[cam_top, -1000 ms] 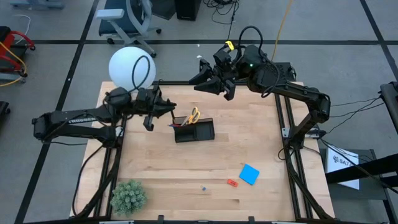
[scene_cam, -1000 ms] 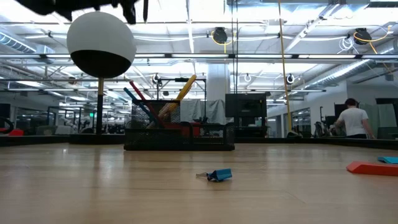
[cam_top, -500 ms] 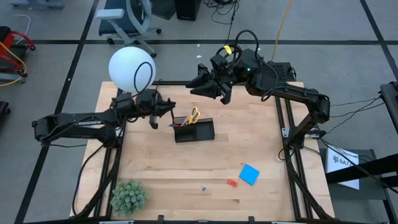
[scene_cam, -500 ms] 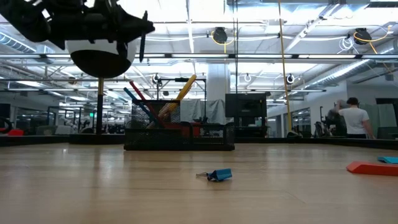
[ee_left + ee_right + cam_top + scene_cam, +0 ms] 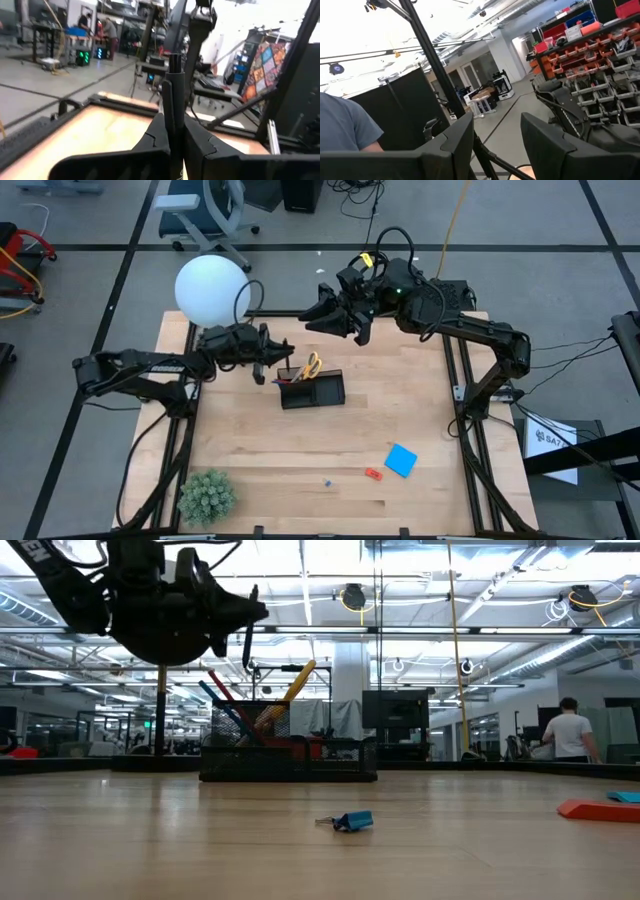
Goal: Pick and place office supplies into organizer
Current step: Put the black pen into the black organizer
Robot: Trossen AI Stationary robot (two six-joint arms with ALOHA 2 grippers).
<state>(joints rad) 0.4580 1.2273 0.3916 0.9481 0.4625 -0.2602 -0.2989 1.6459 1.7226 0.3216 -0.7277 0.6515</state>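
So over the last second the left gripper has slid in toward the organizer, clamped on a black pen held upright. It now sits above the organizer's left end (scissors already in there), so a drop looks close. The right gripper waits behind the organizer, fingers apart, empty.

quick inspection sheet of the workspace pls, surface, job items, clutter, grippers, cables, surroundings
surface: wooden table, mostly bare
job's things: organizer holds scissors and pens; blue note pad, red-orange piece and a small blue item lie loose
clutter: green plant, globe lamp
grippers: left gripper shut on a black pen above the organizer; right gripper open, raised behind it
cables: loops on both arms
surroundings: office chair, person far off
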